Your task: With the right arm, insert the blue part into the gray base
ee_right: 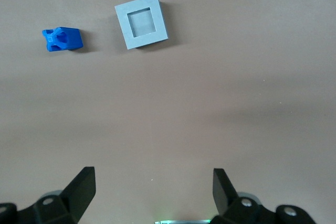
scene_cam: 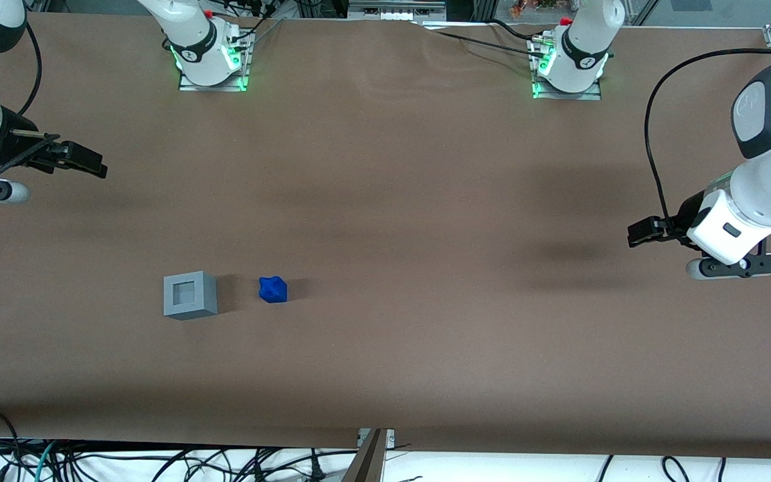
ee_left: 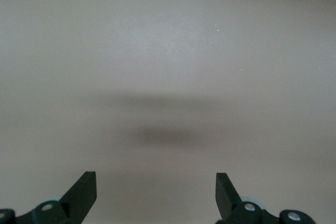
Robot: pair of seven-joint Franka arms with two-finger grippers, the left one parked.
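Your right arm's gripper (scene_cam: 94,164) hangs above the desk (scene_cam: 385,348) at the working arm's end, well apart from both task pieces and farther from the front camera than they are. In the right wrist view its fingers (ee_right: 81,187) stand wide apart with only bare desk between them, so it holds nothing. The blue part (scene_cam: 273,289) lies loose on the desk just beside the gray base (scene_cam: 189,295), with a clear gap between them; the gray base sits nearer the working arm's end, its square recess facing up and empty. The main risk, as you go in, is the grasp itself: the blue part is lumpy and faceted, so the fingers may close on slanted faces and it could twist, squirt out or end up held crooked. A crooked hold would then probably jam it on the rim of the recess rather than letting it drop in. The gray base looks light and nothing appears to pin it down, so a misaligned push could shove or tip it. Because the two pieces sit close together, a wide approach could also knock the base. No brand, label or writing can be read on either piece or on the desk.
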